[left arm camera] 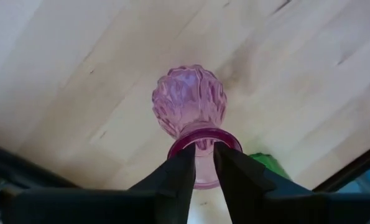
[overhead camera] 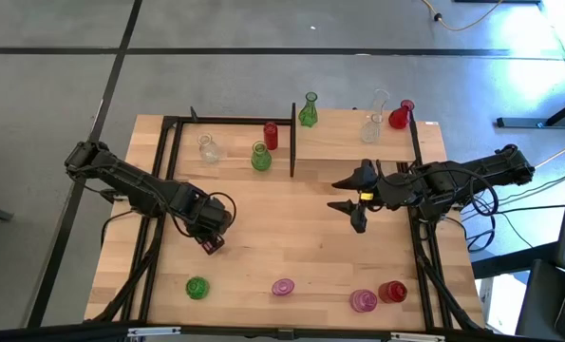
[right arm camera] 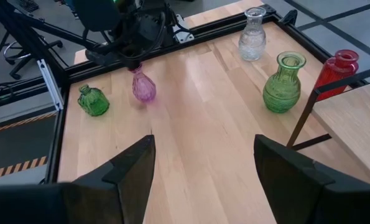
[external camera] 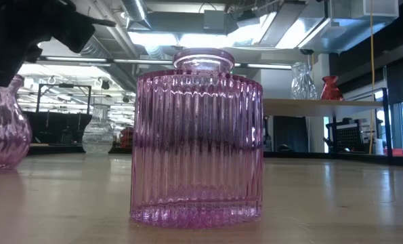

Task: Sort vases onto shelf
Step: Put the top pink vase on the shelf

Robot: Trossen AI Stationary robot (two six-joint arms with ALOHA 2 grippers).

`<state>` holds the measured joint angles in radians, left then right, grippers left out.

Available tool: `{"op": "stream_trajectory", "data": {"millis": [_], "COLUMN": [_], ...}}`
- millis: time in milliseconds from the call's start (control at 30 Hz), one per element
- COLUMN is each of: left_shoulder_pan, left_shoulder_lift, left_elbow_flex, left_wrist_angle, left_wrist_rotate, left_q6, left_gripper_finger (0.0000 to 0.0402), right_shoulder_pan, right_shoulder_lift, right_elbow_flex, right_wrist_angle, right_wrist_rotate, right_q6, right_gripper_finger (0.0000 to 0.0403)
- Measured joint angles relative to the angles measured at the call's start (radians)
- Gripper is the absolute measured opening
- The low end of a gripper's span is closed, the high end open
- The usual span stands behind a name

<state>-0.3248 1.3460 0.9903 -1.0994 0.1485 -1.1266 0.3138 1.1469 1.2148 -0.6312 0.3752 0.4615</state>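
The left gripper is pointed down over the tabletop, its fingers close around the neck of a pink vase whose bulb stands upright on the wood straight beneath it; whether they are pinching or just loosened, I cannot tell. A green vase stands near, toward the table's front left corner, by the black frame rail. Bare wood spreads toward the middle. The right gripper hovers mid-table, jaws wide apart and holding nothing, with open board ahead of it. Beyond it the shelf carries green, clear and red vases.
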Motion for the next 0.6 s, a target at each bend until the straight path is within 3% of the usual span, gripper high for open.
{"op": "stream_trajectory", "data": {"millis": [267,600], "left_shoulder_pan": [0.031,0.193], "left_shoulder_lift": [-0.002,-0.002], "left_elbow_flex": [0.081,0.345], "left_wrist_angle": [-0.002,0.060], "left_wrist_rotate": [-0.008,-0.098], "left_q6": [0.039,0.234], "left_gripper_finger": [0.0068,0.0072], "right_shoulder_pan": [0.000,-0.009], "right_shoulder_lift": [0.000,0.000], "right_elbow_flex": [0.000,0.000], "right_wrist_angle": [0.001,0.177], "right_wrist_rotate": [-0.019,-0.229], "right_q6": [-0.024,-0.109], "right_gripper_finger": [0.0250,0.0250]}}
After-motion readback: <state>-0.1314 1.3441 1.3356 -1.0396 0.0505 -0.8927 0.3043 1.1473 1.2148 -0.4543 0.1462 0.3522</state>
